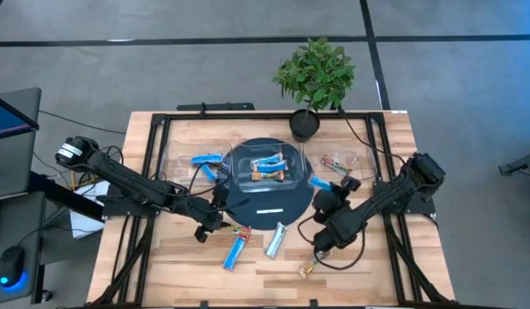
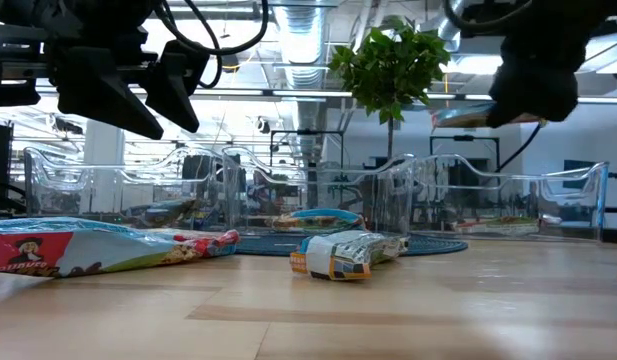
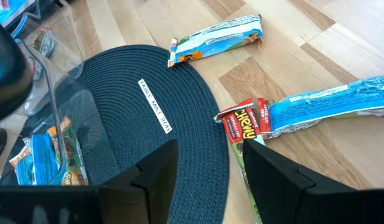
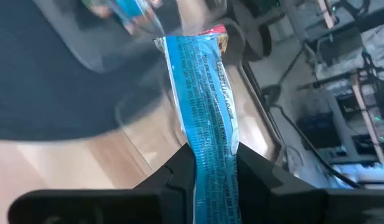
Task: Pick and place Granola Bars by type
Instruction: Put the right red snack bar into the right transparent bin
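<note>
The table [image 1: 393, 257] is showing pale wooden planks with visible grain and a black frame; a round, dark woven mat [image 1: 266, 199] with a ribbed spiral texture is lying at its middle, bearing a small white label strip [image 3: 155, 106]; clear plastic bins [image 1: 266, 168] with glossy curved walls are standing in a row toward the far edge, the middle one on the mat; a leafy potted plant [image 1: 314, 79] is sitting at the far edge.

The granola bars are flat, crinkly foil packets; a blue bar [image 1: 235, 251] is lying near the front edge, left of centre, its long axis running roughly front to far, one end bearing red print; a pale silver-green bar [image 1: 276, 239] is lying just beside it, angled the same way; a tan bar [image 1: 307, 269] is lying close to the front edge; more blue and tan bars [image 1: 269, 167] are resting in the middle bin.

The right tool [image 4: 211, 163] is hanging above the table right of the mat, closed on a blue held bar [image 4: 203, 99], pinching one end so that the long axis is pointing straight away from the fingers.

The left tool [image 3: 207, 163] is hovering at the mat's front-left rim, fingers parted and gripping nothing, with the red end of the blue bar just beyond one finger.
</note>
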{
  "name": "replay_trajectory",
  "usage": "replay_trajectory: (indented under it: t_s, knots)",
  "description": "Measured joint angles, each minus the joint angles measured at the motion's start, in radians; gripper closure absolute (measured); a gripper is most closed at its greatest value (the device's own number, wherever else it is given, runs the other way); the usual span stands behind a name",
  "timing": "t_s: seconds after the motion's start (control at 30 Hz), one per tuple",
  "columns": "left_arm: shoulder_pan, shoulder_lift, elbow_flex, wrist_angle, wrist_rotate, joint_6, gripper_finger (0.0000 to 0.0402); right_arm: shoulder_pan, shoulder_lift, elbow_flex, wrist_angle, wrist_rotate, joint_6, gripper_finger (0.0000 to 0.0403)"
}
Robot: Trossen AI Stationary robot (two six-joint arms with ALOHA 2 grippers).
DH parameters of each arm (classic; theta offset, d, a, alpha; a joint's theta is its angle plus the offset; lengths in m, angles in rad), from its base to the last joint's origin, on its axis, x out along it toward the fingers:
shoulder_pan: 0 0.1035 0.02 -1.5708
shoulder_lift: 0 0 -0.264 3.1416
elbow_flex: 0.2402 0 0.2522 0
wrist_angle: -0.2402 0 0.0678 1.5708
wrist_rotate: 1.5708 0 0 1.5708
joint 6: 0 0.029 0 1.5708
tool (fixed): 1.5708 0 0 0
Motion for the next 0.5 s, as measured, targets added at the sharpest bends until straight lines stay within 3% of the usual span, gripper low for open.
replay_trajectory:
  t_s: [0.5]
  knots:
    - [0.0, 0.0, 0.0, -0.001, -0.006, 0.0, 0.0223, -0.271, -0.004, -0.152, -0.012, 0.0, 0.035, 0.0331]
